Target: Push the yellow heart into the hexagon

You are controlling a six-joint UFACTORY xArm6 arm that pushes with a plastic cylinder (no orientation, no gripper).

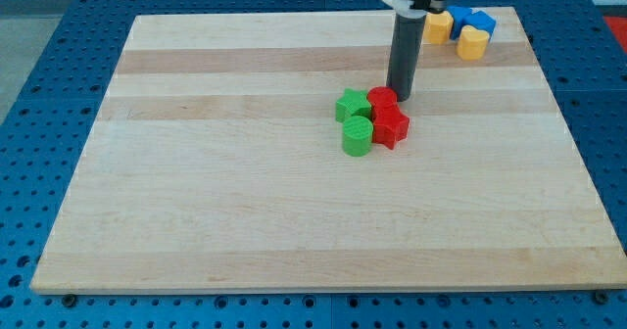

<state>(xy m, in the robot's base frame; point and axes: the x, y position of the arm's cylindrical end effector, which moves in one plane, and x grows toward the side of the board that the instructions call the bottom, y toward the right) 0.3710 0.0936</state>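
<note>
**Rod at the red and green cluster, yellow blocks far off**

From the one camera, a pale wooden board (245, 202) with lengthwise grain bands lies on a blue perforated table (39, 94). The smooth dark rod comes down from the view's top, and my tip (400, 96) sits just beside the red cylinder (382, 99), on its right. There is no pincer to speak of, only the plain rod. Below that lies a red star-like block (392, 126), touching a green star (351, 105) and a green cylinder (357, 135). Well apart, at the top right corner, huddle the yellow heart (472, 42), a yellow hexagon-like block (436, 26) and two blue blocks (468, 20), shapes unclear.
</note>
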